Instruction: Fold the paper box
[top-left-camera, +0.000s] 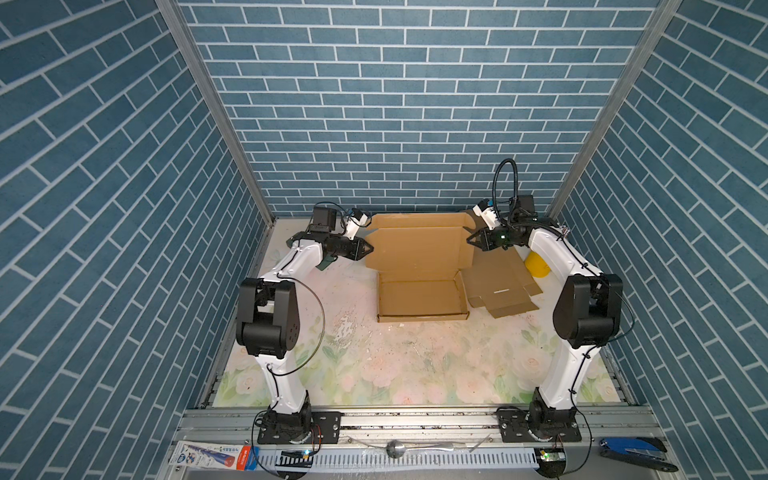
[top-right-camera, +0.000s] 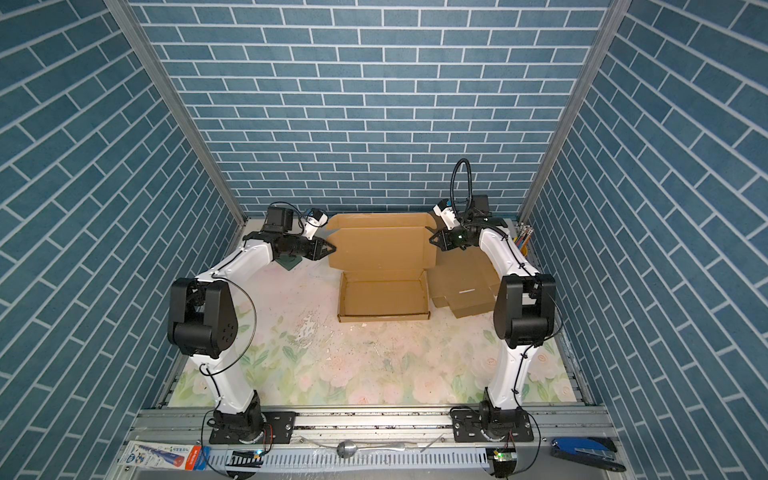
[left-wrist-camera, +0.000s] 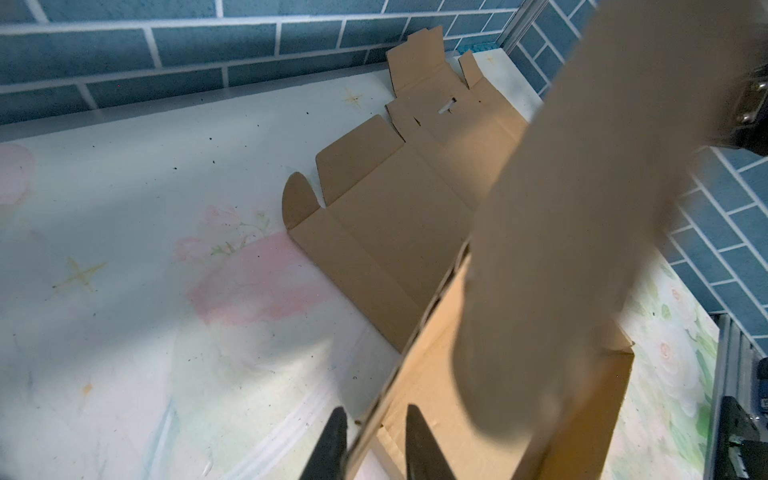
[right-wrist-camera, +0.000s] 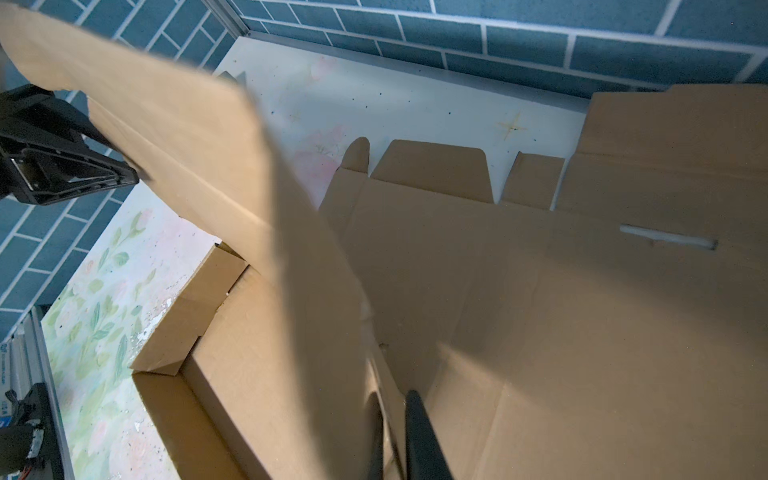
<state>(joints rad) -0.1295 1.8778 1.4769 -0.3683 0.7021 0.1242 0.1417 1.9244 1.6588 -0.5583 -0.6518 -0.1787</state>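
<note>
Left claw (top-left-camera: 370, 248) straddles the left edge of the raised lid (top-left-camera: 417, 245) of the paper box (top-left-camera: 419, 297), which sits at the back centre of the bench (top-left-camera: 374, 365). Whether it pinches the card cannot be told. Right claw (top-left-camera: 470, 240) is clenched on the lid's right edge. If one side grips loosely, folding the lid down may twist or crease it, drag the shallow tray, or snag the flat cardboard sheet (top-left-camera: 498, 282) lying just beside the box on the right.

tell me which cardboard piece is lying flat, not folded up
The blank on the right, flat on the table with a slot cut in it. The box in the middle has raised walls and its lid stands up.
</note>
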